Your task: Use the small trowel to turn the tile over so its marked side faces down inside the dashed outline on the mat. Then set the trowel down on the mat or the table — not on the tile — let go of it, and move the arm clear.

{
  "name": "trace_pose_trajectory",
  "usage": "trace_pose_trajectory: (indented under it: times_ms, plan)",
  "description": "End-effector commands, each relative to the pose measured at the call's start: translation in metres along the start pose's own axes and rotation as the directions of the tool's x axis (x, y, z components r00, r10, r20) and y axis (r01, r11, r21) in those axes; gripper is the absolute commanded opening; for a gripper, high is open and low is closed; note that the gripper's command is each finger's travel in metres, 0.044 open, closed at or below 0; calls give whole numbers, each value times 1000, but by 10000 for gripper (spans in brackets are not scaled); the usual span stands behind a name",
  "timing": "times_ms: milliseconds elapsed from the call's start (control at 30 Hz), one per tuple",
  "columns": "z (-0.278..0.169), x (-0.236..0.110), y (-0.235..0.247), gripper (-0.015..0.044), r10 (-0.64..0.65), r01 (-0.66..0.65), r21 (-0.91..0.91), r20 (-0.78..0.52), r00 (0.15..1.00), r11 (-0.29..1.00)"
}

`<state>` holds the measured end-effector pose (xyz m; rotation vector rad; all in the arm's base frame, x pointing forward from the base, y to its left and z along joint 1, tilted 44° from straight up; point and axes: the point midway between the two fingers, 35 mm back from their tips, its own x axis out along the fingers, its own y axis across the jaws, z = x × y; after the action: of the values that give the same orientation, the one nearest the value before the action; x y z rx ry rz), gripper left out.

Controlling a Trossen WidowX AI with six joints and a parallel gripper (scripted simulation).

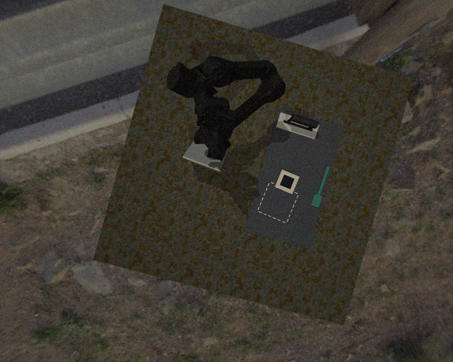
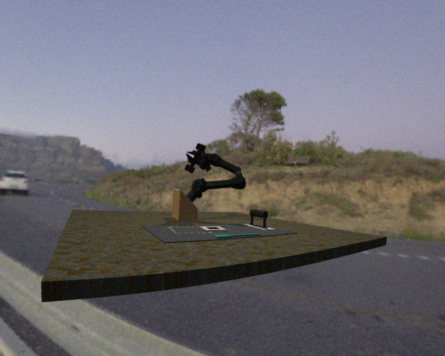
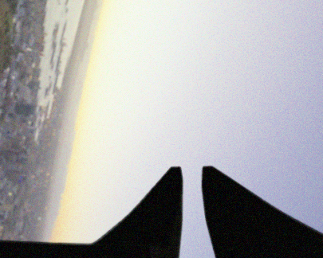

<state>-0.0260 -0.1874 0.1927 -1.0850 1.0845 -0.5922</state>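
Observation:
The cream tile lies on the grey mat with its dark marked square facing up. It overlaps the upper right corner of the dashed outline. The green trowel lies flat on the mat to the right of the tile. My gripper is raised high above the table's back left, far from the mat. It points at the sky. Its fingers are shut with only a thin gap, and nothing is between them.
A black bar handle on a white plate stands at the mat's far end. The arm's base sits on a brown wedge block left of the mat. The mottled table ends in open edges.

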Motion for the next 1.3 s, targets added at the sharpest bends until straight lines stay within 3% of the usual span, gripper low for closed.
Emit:
trace_pose_trajectory:
  times_ms: [0,400,667,767,1267]
  plan:
    - [0,0,0,0,0,0,0,0,1000,1000]
    - [0,0,0,0,0,0,0,0,1000,1000]
    - [1,2,0,205,40,-40,10,7,999,999]
    - [8,8,-5,270,73,-78,64,68,995,995]
    - [56,41,-32,270,197,-315,308,361,912,898]
